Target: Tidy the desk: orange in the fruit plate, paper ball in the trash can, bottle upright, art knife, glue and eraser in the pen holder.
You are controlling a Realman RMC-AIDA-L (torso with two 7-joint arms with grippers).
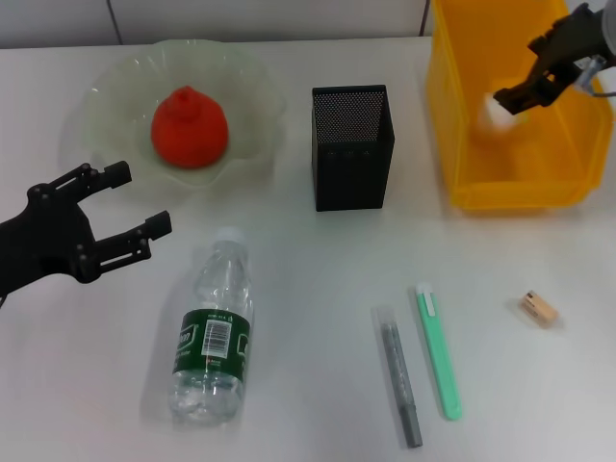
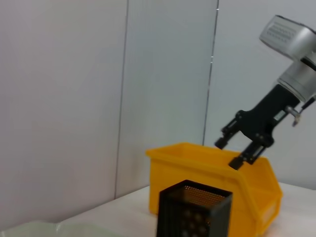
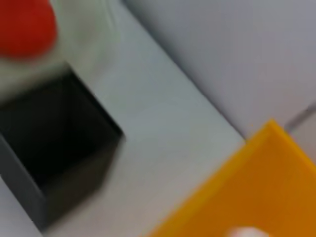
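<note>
Nearest edge of the white desk (image 1: 308, 289): a grey stick-shaped glue pen (image 1: 397, 375) and a mint-green art knife (image 1: 439, 351) lie side by side, close but apart, long axes running front to back. To their right, well apart, a tiny tan rectangular eraser (image 1: 538, 307) sits alone. To their left, a clear plastic water bottle with dark green label (image 1: 212, 332) lies on its side, cap pointing away toward the back. Just left of the bottle's cap end, the black left end effector (image 1: 125, 207) hovers over the desk, fingers spread apart, holding nothing; bottle near it but not touching. Mid-desk: tall square black metal-mesh pen holder (image 1: 351, 146), upright. Behind the left end effector, a wide translucent pale-green fruit plate with ruffled rim (image 1: 115, 87) carries the red-orange round orange (image 1: 190, 127) at its centre. Far right: large bright-yellow rectangular plastic trash can (image 1: 462, 144). The right end effector (image 1: 515, 96) hangs above its opening, fingers parted, with a white crumpled paper ball (image 1: 496, 114) just at the fingertips, over the can's interior; whether ball and fingertips touch, cannot tell. Left wrist view shows that end effector (image 2: 234, 153) above the can's rim (image 2: 197, 155), jaws apart.
</note>
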